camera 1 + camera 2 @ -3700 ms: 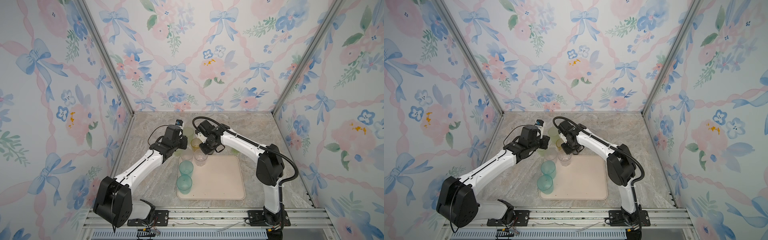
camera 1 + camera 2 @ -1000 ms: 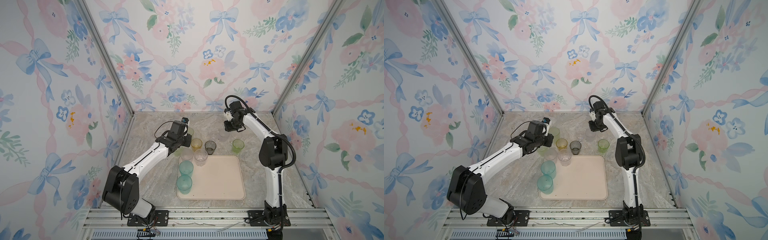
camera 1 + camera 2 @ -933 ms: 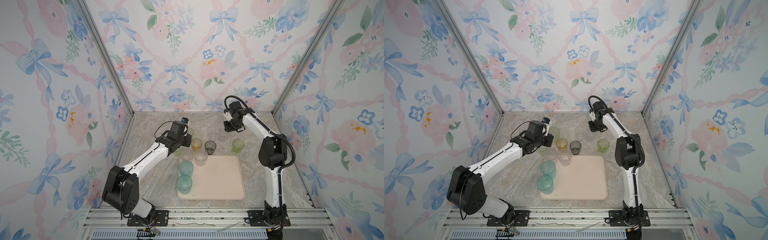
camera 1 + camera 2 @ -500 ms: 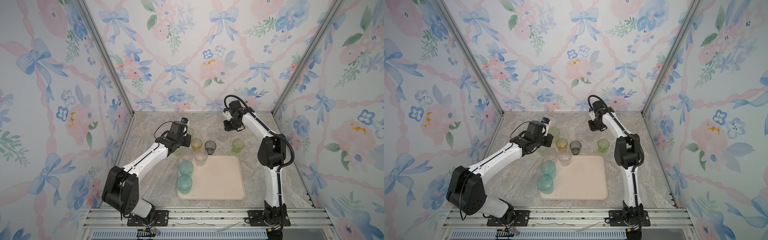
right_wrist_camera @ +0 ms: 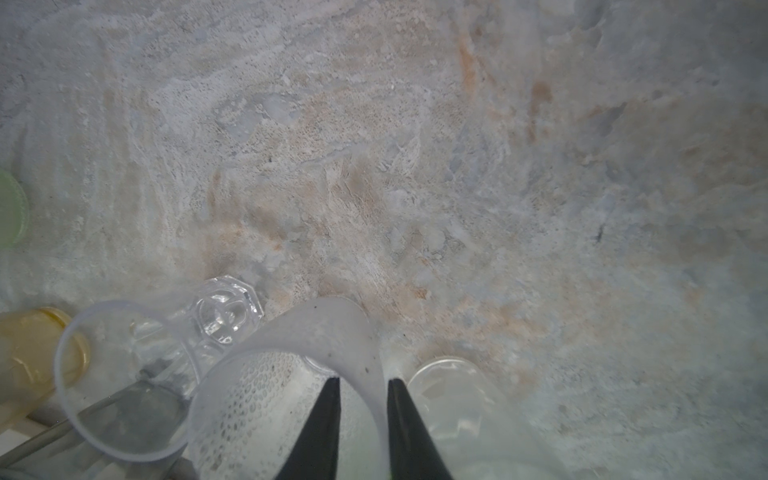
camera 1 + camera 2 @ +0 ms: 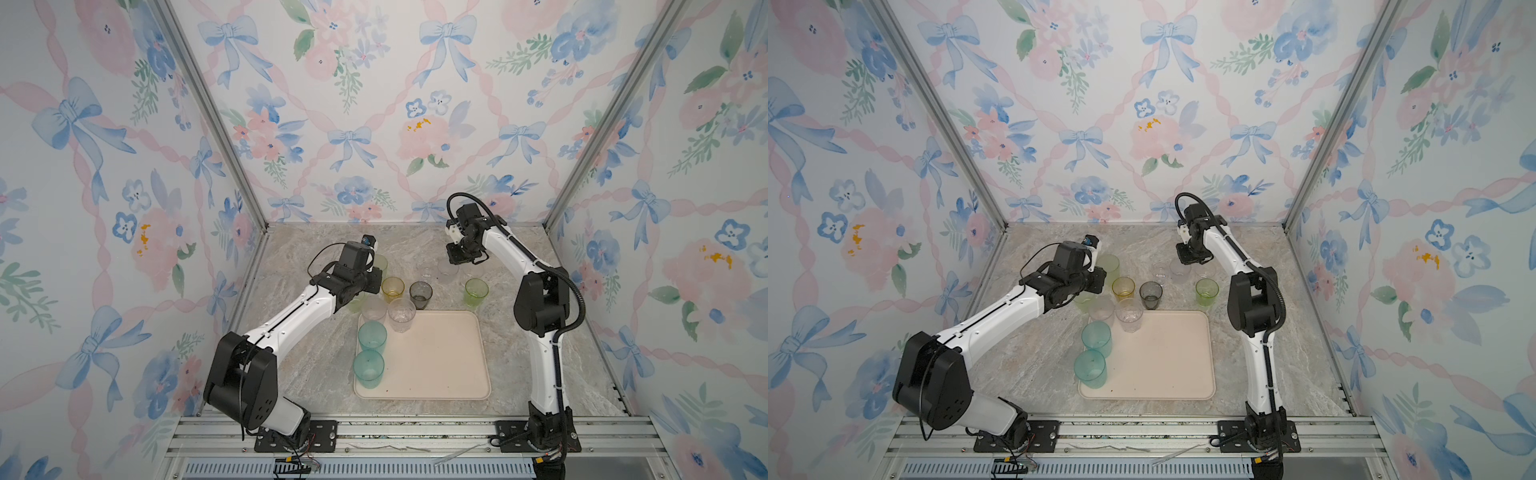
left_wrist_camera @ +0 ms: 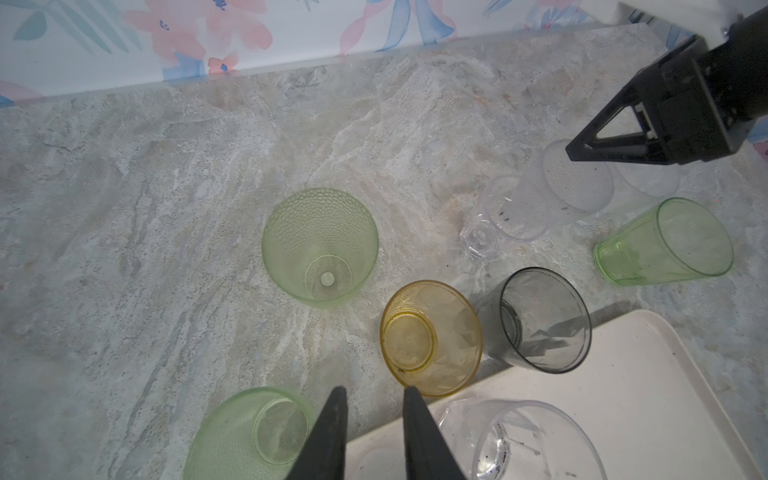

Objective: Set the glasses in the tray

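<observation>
Wrist cam: right tool (image 5: 362, 380) prob. straddles frosted tumbler (image 5: 257, 399); unclear overhead.

Three walls (image 6: 374, 104) papered with pastel bows and flowers are seen, joined at the corners by aluminium posts (image 6: 212, 112). A marbled grey-beige tabletop (image 6: 415, 241) is softly lit, and a slotted metal rail (image 6: 415, 432) is fixed along its front edge

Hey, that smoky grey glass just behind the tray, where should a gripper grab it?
I'd pinch the rim wall of the grey glass from above, one finger inside, one outside: it stands upright, mouth open. Take the side facing the green glass, since the amber glass crowds the other.
</observation>
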